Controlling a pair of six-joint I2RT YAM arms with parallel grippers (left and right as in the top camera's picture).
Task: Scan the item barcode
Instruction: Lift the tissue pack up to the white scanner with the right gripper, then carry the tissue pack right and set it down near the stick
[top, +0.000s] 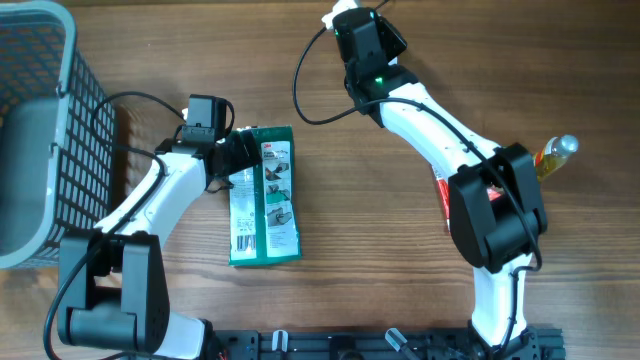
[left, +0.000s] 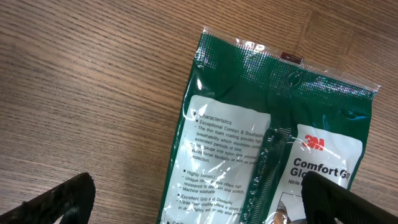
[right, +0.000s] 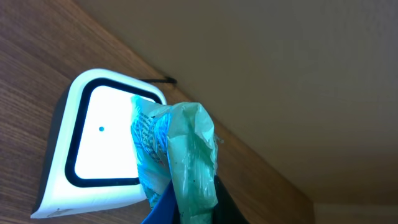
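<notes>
Protruding from right gripper, green packet

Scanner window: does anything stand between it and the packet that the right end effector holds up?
Nothing visible does. In the right wrist view the crumpled green packet hangs directly in front of the lit scanner window, covering its right edge, and no other object shows between them.

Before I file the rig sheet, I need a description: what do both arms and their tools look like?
The left arm and right arm have white links, black joint housings and loose black cables. The left tool has black fingers. A green light glows near the right tool.
</notes>
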